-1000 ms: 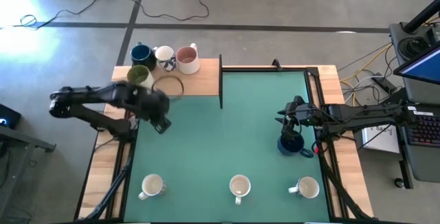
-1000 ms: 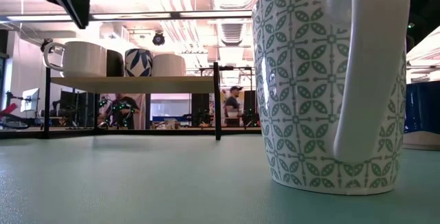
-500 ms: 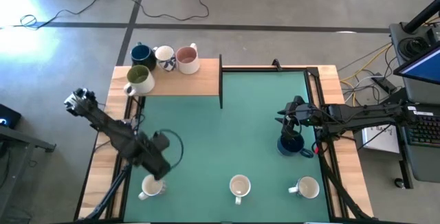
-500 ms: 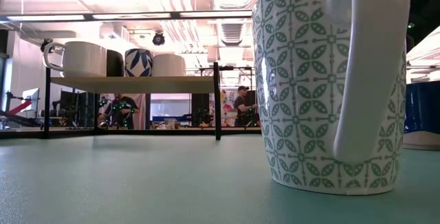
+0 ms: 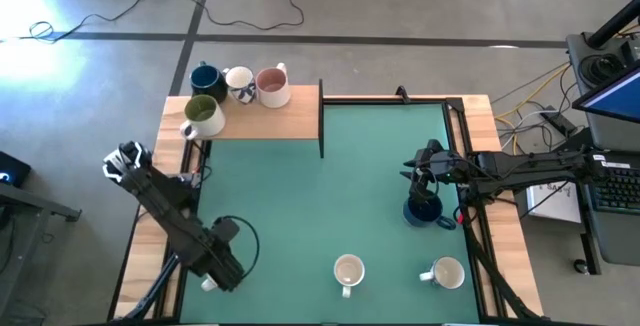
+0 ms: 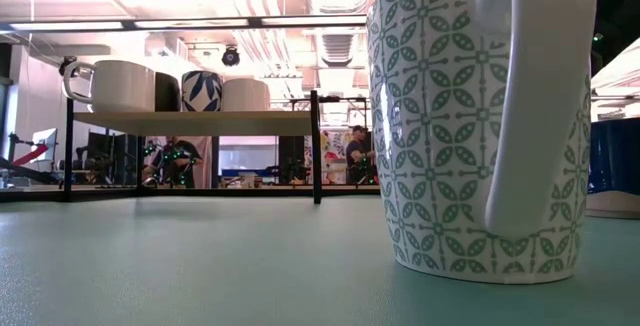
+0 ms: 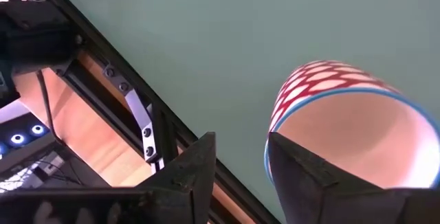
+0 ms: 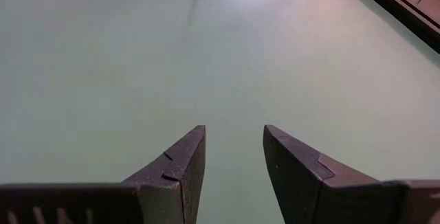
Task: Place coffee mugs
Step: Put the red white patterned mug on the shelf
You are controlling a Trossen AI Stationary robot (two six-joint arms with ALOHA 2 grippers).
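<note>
Coffee mugs, observed positions. Four stand in a cluster on the raised wooden shelf [image 5: 245,123] at the table's far left corner: a dark blue mug [image 5: 206,79], a small white patterned mug [image 5: 239,83], a pink-lined mug [image 5: 272,87] and an olive-green-lined mug [image 5: 203,116]. Along the near edge of the green mat [image 5: 330,196] are three more: a red-and-white lattice mug with a blue rim [image 7: 344,124] at the left, mostly covered in the high view by the left arm; a green-patterned white mug [image 5: 348,271] at the centre, which fills the low view; and a white mug [image 5: 446,273] to the right. A second dark blue mug [image 5: 424,211] sits near the mat's right edge.

Left gripper [image 5: 222,264]: positioned directly over the lattice mug at the near left corner. Its fingers [image 7: 192,176] are parted, one of them against or just beside the mug's rim; contact cannot be confirmed.

Right gripper [image 5: 424,188]: positioned just above the second dark blue mug, fingers [image 8: 182,165] spread and nothing between them; only bare mat shows ahead in its wrist view.

A person [image 6: 358,156] stands in the room beyond the table.
</note>
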